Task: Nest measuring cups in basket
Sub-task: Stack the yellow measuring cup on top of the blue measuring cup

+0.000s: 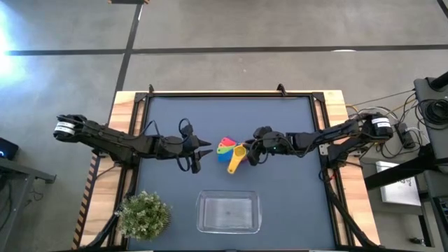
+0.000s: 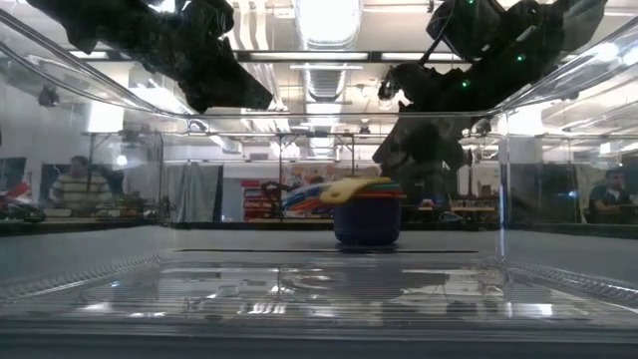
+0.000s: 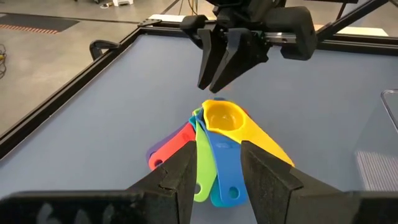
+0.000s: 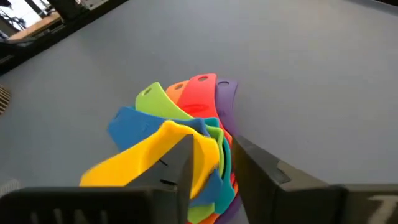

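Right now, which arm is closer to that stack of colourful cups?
Right. The right gripper hangs right at the cups, its fingers over the stack. The left gripper waits a little way off.

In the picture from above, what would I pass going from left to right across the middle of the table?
Left gripper → stack of nested measuring cups, with the handles fanned out → right gripper, right against the stack. The plant and the basket lie nearer the bottom edge, off that line.
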`<action>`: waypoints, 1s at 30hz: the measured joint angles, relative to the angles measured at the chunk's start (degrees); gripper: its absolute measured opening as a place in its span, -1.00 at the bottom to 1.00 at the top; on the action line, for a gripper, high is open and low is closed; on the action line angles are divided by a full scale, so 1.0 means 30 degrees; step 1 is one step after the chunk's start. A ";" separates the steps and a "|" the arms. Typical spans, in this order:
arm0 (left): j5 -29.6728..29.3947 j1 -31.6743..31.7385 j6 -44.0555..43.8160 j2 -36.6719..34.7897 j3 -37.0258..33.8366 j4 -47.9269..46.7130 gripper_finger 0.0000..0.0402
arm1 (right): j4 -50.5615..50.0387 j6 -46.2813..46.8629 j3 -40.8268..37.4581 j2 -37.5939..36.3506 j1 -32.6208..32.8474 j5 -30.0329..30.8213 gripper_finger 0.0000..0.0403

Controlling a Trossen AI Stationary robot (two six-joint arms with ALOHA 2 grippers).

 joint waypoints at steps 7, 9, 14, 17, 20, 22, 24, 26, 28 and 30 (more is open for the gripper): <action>0.0000 0.0000 -0.0235 0.0007 0.0000 0.0061 -0.47 | -0.0184 -0.4142 0.0063 -0.0081 0.0089 -0.0005 -0.18; 0.0007 0.0000 -0.0407 0.0007 0.0000 0.0067 -0.47 | -0.0235 -0.6722 0.0080 -0.0246 0.0415 -0.0006 -0.11; 0.0000 0.0000 -0.0517 0.0007 -0.0002 0.0056 -0.47 | -0.0222 -1.2445 0.0180 -0.0509 0.1938 -0.0534 -0.07; 0.0000 0.0000 -0.0513 0.0007 -0.0007 0.0070 -0.47 | -0.0189 -1.5295 0.0421 -0.0265 0.3048 -0.0572 -0.08; 0.0000 0.0000 -0.0475 0.0007 -0.0007 0.0082 -0.47 | -0.0204 -1.6820 0.0696 0.0291 0.3827 0.0247 -0.09; 0.0000 0.0000 -0.0466 0.0007 -0.0007 0.0119 -0.47 | -0.0242 -1.7614 0.0872 0.0697 0.4195 0.0827 -0.07; 0.0000 0.0000 -0.0510 0.0007 -0.0007 0.0118 -0.47 | -0.0192 -1.8278 0.1120 0.1141 0.4399 0.1011 -0.05; 0.0000 0.0000 -0.0510 0.0007 -0.0007 0.0117 -0.47 | -0.0217 -1.8408 0.1433 0.1715 0.4430 0.0996 -0.03; 0.0000 0.0000 -0.0510 0.0007 -0.0007 0.0110 -0.47 | -0.0208 -1.8547 0.1781 0.2374 0.4412 0.1010 -0.02; 0.0000 0.0000 -0.0510 0.0007 -0.0007 0.0104 -0.47 | -0.0257 -1.8894 0.2179 0.3076 0.4393 0.1057 0.00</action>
